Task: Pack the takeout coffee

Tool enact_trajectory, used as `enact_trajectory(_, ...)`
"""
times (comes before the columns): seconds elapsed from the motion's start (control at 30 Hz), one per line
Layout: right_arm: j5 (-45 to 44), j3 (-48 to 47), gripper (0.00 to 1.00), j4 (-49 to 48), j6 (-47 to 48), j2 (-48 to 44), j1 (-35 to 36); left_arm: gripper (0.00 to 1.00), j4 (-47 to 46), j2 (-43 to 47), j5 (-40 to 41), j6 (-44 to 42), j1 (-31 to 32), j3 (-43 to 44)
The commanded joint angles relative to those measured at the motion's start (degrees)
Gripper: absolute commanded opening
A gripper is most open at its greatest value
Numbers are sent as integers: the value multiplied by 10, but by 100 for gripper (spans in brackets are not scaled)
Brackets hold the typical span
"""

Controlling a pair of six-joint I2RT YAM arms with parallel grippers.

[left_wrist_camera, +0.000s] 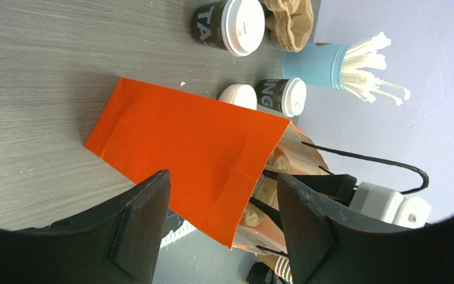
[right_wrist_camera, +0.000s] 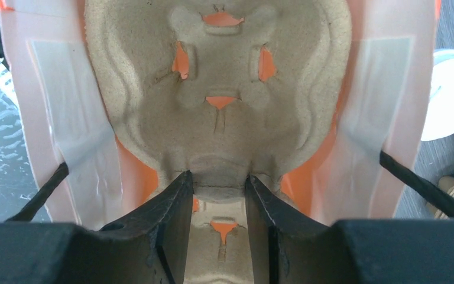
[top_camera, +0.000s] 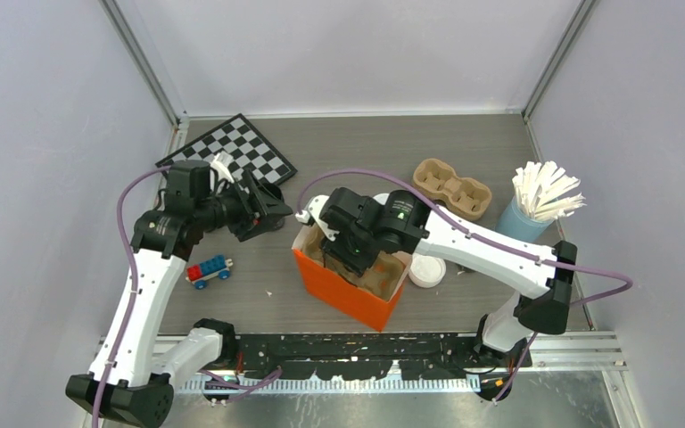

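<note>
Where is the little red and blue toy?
In the top view, the toy sits on the table, left of the orange bag and in front of the checkerboard.

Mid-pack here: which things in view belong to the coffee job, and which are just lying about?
Job: lidded cup showing TA; lidded cup showing ING; orange bag; pulp carrier inside the bag.
Lying about: chessboard; toy car; blue cup of stirrers; loose white lid; spare carrier.
</note>
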State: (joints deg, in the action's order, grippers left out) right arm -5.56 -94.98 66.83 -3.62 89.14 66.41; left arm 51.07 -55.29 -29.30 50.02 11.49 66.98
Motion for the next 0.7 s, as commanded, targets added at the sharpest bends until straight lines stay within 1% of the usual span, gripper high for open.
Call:
enact_trajectory(0.0, 8, -38, 42, -11, 33, 22, 9, 69, 55, 9, 49, -45, -4, 61)
enact_trajectory(0.1, 6, -59, 42, 1, 49, 40, 15, 70, 86, 6, 83, -62, -4, 81)
enact_trajectory(0.17, 10, -55, 42, 0, 53, 44, 19, 70, 102, 6, 107, -65, -4, 89)
enact_trajectory(0.3, 45, -33, 43, -35, 71, 42, 29, 70, 139, 11, 152, -70, -4, 116)
enact_trajectory(0.4, 48, -38, 43, -43, 91, 50, 39, 72, 165, 15, 178, -80, -4, 133)
enact_trajectory(0.53, 37, -42, 43, -43, 97, 59, 40, 74, 179, 21, 186, -95, -4, 139)
enact_trajectory(0.67, 29, 7, 45, -90, 88, 44, 40, 75, 174, 31, 183, -111, -4, 137)
